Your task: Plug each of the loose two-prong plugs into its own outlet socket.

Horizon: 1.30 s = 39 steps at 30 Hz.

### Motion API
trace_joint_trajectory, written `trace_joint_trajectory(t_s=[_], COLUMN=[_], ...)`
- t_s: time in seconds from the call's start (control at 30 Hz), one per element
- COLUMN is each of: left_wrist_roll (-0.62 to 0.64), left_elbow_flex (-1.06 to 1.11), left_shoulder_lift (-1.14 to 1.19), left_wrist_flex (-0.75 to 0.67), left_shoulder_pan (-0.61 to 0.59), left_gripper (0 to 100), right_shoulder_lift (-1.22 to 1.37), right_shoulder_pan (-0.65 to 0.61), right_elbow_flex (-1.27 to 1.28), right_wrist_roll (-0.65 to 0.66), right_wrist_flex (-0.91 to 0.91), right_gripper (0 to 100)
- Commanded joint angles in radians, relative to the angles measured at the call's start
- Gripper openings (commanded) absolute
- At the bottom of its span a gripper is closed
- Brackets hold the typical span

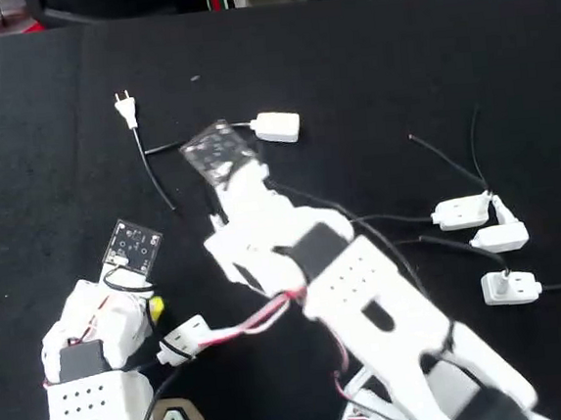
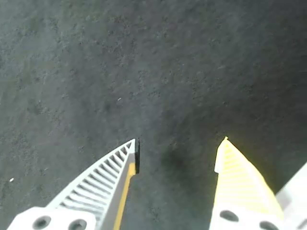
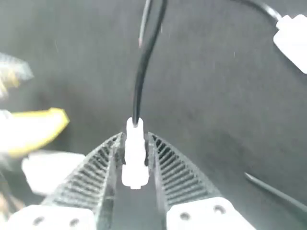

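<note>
Right claw clenched on white plug body, cord trailing ahead, likely to leave prongs free for a socket. Left claw released, hanging over the desk. Second plug lying far left; sockets clustered right.

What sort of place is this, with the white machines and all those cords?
Likely a robotics lab or test bench. A left arm and right arm, both white, stand at a black-clothed table strewn with practice pieces: a loose plug and several outlet sockets.
</note>
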Motion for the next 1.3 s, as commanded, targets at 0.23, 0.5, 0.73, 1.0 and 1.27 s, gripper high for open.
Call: trace_joint_trajectory(t_s=[0.23,0.5,0.73,1.0,1.27], left_wrist_roll=[0.265,0.328,0.328,0.345,0.371], left_elbow_flex=[-0.17,-0.202,-0.085,-0.058,-0.067], left_shoulder_lift=[-0.011,-0.021,-0.322,-0.358,-0.364], left_wrist_flex=[-0.005,-0.003,0.005,-0.005,-0.006], left_shoulder_pan=[0.225,0.352,0.424,0.423,0.344], left_gripper=[27,27,27,27,27], right_shoulder_lift=[-0.182,-0.263,-0.449,-0.616,-0.615], right_shoulder_pan=[-0.018,-0.02,-0.141,-0.14,-0.137], right_elbow_flex=[0.199,0.328,0.472,0.542,0.484], right_wrist_roll=[-0.206,-0.209,-0.21,-0.245,-0.218], right_wrist_flex=[-0.293,-0.41,-0.45,-0.442,-0.315], right_gripper=[1.2,1.3,1.2,1.3,1.4])
